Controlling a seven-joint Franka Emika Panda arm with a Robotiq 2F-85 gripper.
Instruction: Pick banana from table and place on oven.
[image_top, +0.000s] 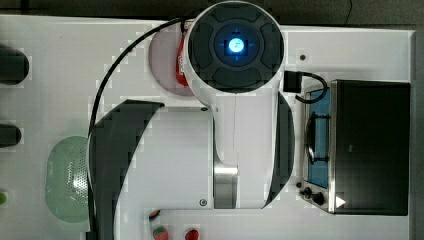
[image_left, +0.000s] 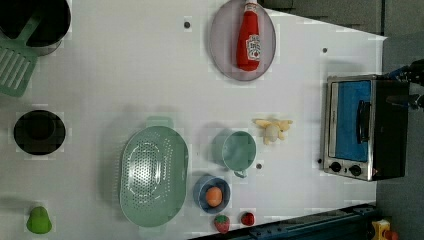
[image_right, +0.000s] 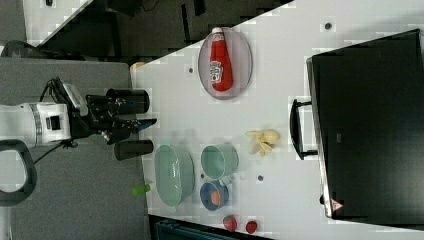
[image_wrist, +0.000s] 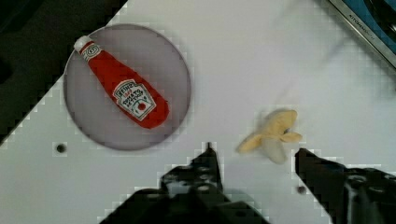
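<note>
Banana (image_left: 272, 129) lies on the table (image_left: 125, 75), between the green cup (image_left: 237, 150) and the oven (image_left: 362, 127), apart from both. The right view gives the same placing: banana (image_right: 263, 140) just off the oven's door handle (image_right: 298, 129), not touching.

Handling, judged: a small toy, likely light and somewhat soft. The splayed peel strips look floppy and would slip or fold under a pinch. Best hold is across the whitish core at the middle, fingers closing on the 2 long sides.

Gripper (image_wrist: 256, 161): fingers spread wide, nothing between them. In the wrist view the banana (image_wrist: 273, 135) sits just ahead of the gap, well below the tool. Ketchup bottle (image_wrist: 122, 94) on its plate (image_wrist: 173, 70) lies off to one side.

Arm pose: in the top view the arm (image_top: 220, 130) hangs high over the table centre, wrist pointing down.
</note>
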